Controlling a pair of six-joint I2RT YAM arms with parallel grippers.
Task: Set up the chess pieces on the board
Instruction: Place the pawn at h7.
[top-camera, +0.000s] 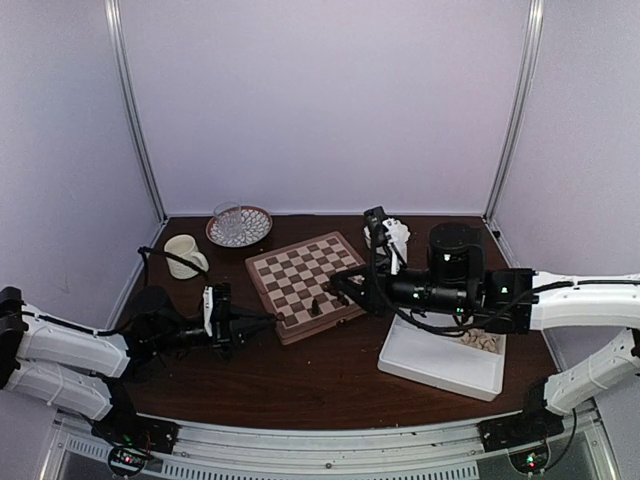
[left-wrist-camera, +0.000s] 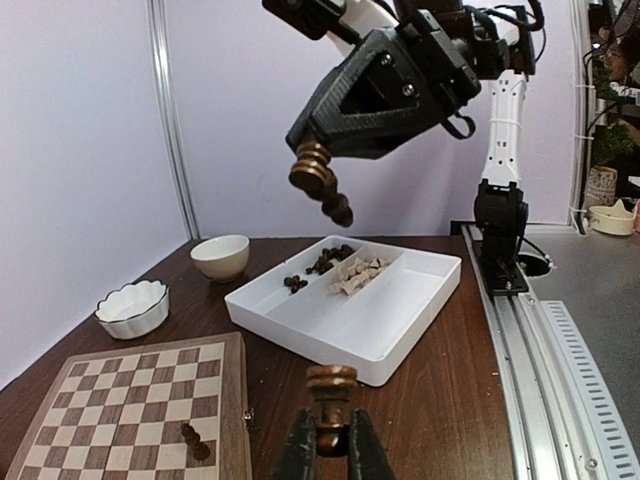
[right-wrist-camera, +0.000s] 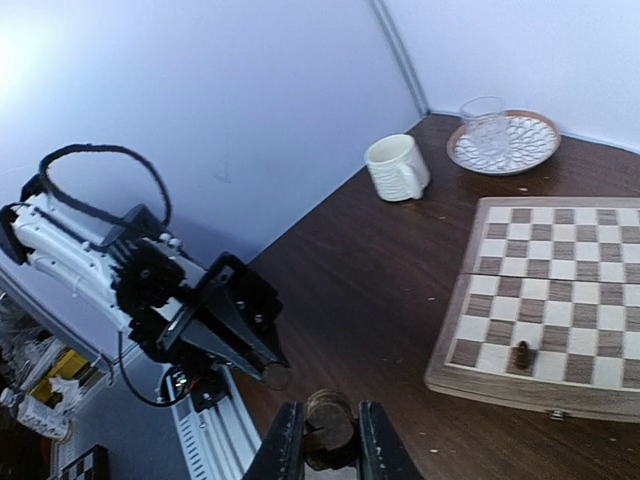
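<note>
Two pinches: left gripper (left-wrist-camera: 330, 428) clamps dark piece (left-wrist-camera: 331, 385) beside board (top-camera: 300, 265); right gripper (right-wrist-camera: 328, 415) clamps second piece (left-wrist-camera: 320, 180) above board edge, presumably for placement; lone piece (top-camera: 316, 307) already stands.

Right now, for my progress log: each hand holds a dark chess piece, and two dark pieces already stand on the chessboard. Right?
Not two: only one dark piece stands on the chessboard, as the right wrist view shows. The left hand and the right hand do each hold one more.
</note>
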